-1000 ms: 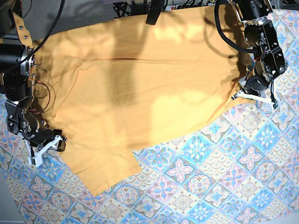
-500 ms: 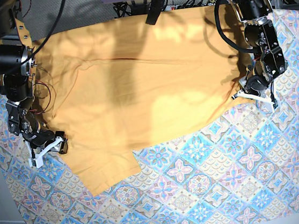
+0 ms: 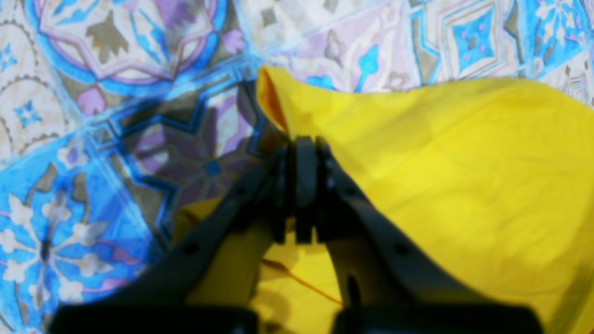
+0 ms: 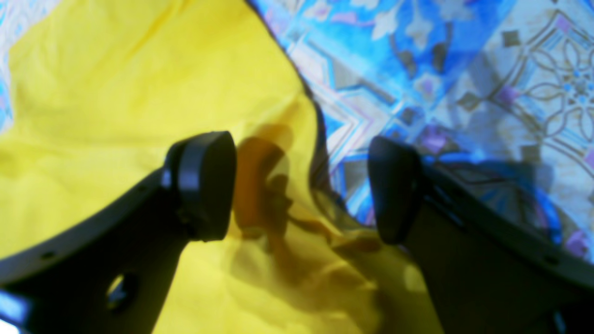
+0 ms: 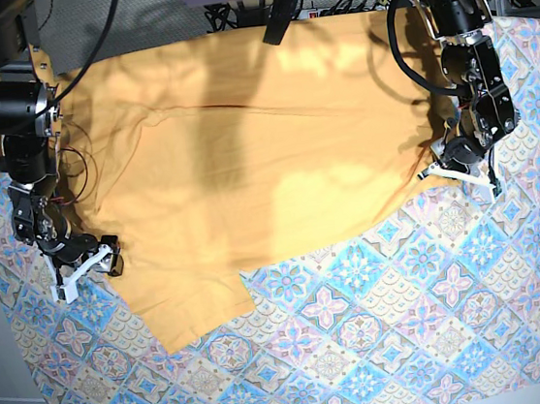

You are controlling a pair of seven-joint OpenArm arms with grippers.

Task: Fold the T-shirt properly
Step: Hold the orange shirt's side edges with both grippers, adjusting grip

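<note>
1. Large plain yellow-orange fabric T-shirt [image 5: 245,156]: spread flat across the far half of my table, one sleeve pointing toward the near edge.
2. Blue-pink tile-patterned cloth [image 5: 411,322]: lies under the shirt, covering the table.
3. My left pincer [image 3: 299,153]: pressed together, pinching a fold at the shirt's edge just above the cloth.
4. My right pincer [image 4: 301,185]: spread wide, straddling the shirt's opposite edge, one fingertip [image 4: 206,183] over fabric, the other over cloth.
</note>
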